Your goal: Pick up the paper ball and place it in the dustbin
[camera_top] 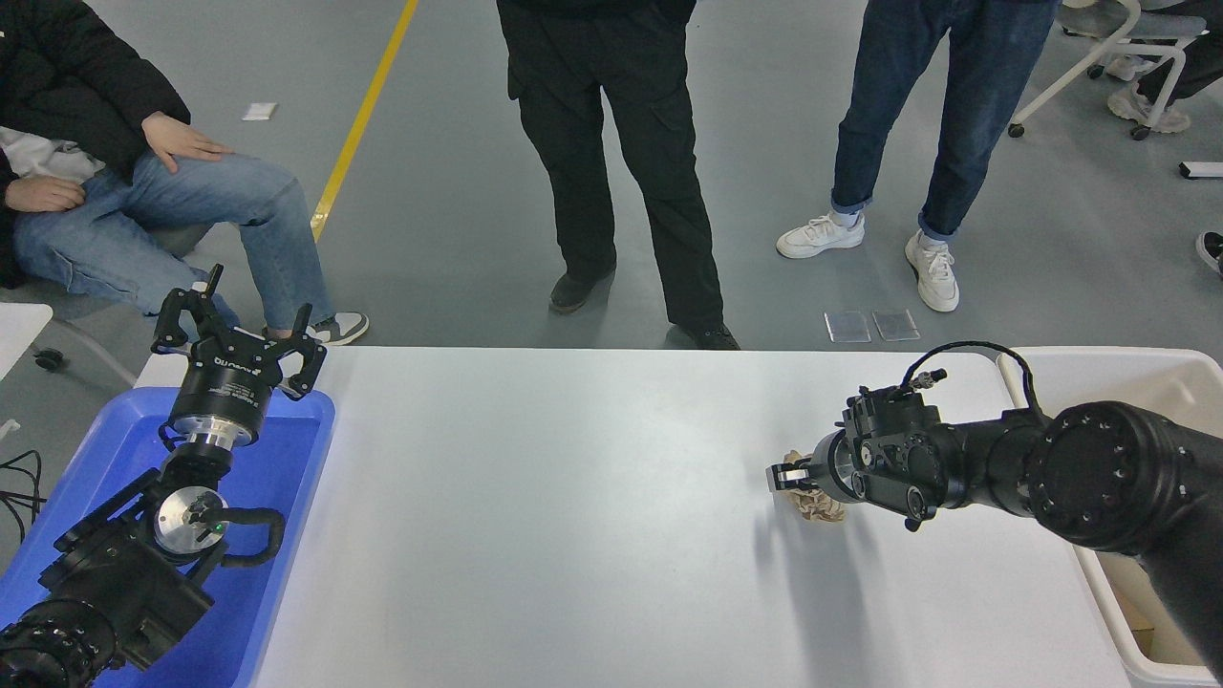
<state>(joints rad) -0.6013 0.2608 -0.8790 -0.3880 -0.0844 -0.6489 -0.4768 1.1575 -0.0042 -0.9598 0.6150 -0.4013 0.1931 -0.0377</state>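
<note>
Across the middle, the white table (573, 535) lies smooth and bare – wide open room left of the right gripper (785, 475). At the right edge sits the cream dustbin (1099, 368), thick-rimmed; at the left, a blue tray (287, 459) under the parked left gripper (239, 330), fingers spread. The right gripper's fingers clench the wrinkled tan paper ball (820, 505) – near the bin

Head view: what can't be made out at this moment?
- paper ball: mostly hidden by the right gripper; whether it is clamped or lifted is unclear.
- dustbin: cut by the right edge, its inside covered by the right arm.
- blue tray: partly covered by the parked left gripper.
</note>
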